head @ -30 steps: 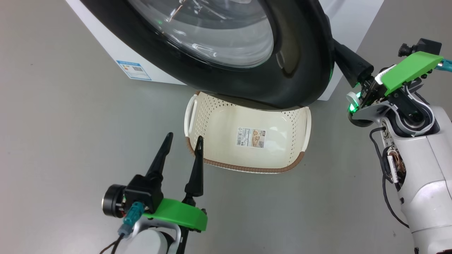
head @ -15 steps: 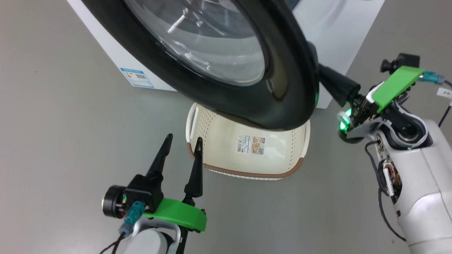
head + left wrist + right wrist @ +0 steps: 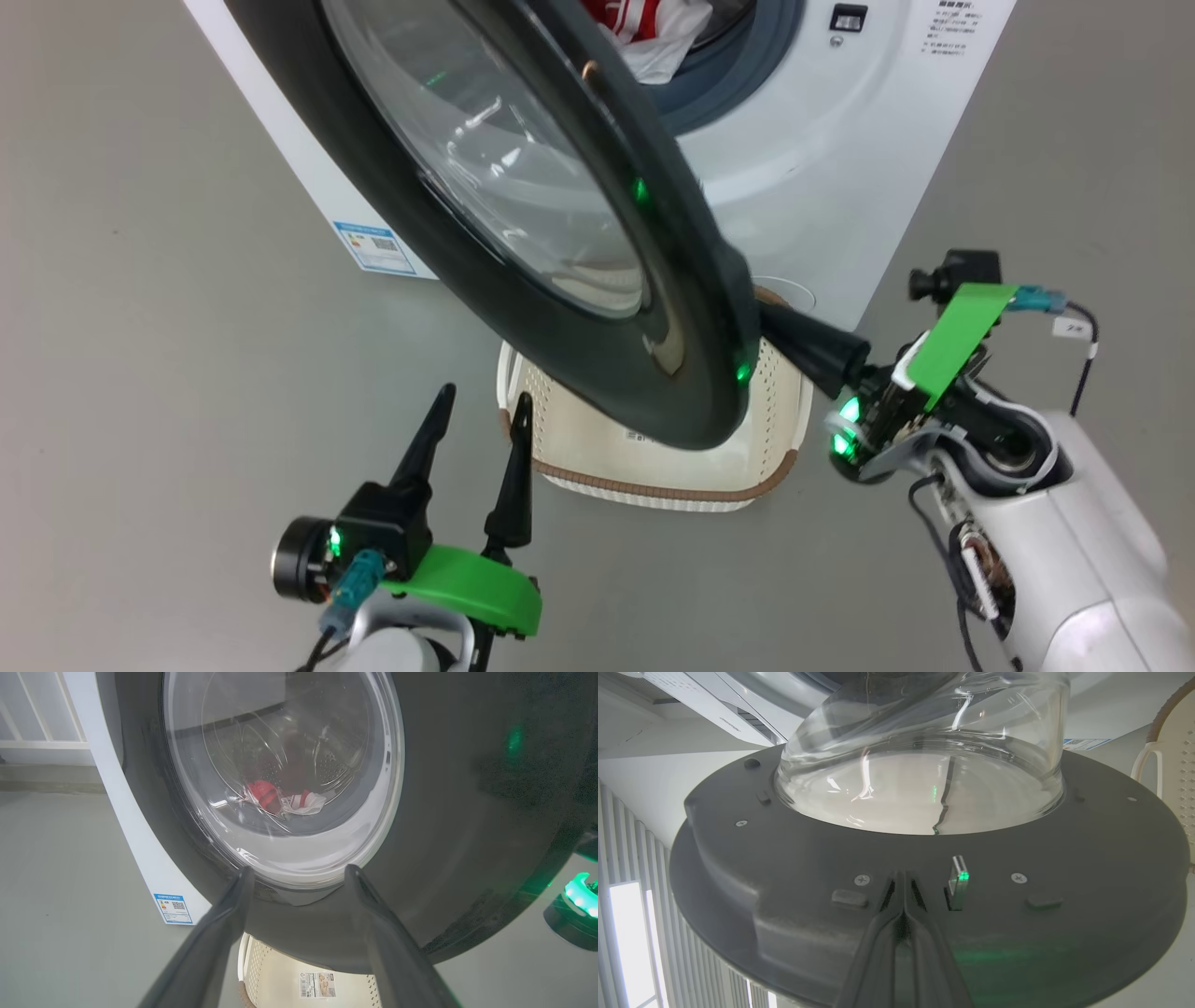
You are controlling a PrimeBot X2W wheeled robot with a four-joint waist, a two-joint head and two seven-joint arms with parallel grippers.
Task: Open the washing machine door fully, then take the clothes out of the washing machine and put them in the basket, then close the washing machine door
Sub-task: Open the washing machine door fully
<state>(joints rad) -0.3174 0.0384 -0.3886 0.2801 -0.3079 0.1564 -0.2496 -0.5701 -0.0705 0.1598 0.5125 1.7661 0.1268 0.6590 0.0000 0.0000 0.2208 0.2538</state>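
Currently: washing machine (image 3: 840,168) ahead; door (image 3: 607,392) part-open, edge-on, over basket (image 3: 653,490); clothes (image 3: 649,33) inside, beyond door. Farther: right hand (image 3: 903,882), closed tight, gripping nothing, tips against door's inner face. Nearer: left hand (image 3: 485,394), spread wide, empty, beside basket.

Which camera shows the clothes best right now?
Head view: the clothes are seen directly in the drum mouth, cropped at the top. Left wrist view shows them distorted through the door glass.
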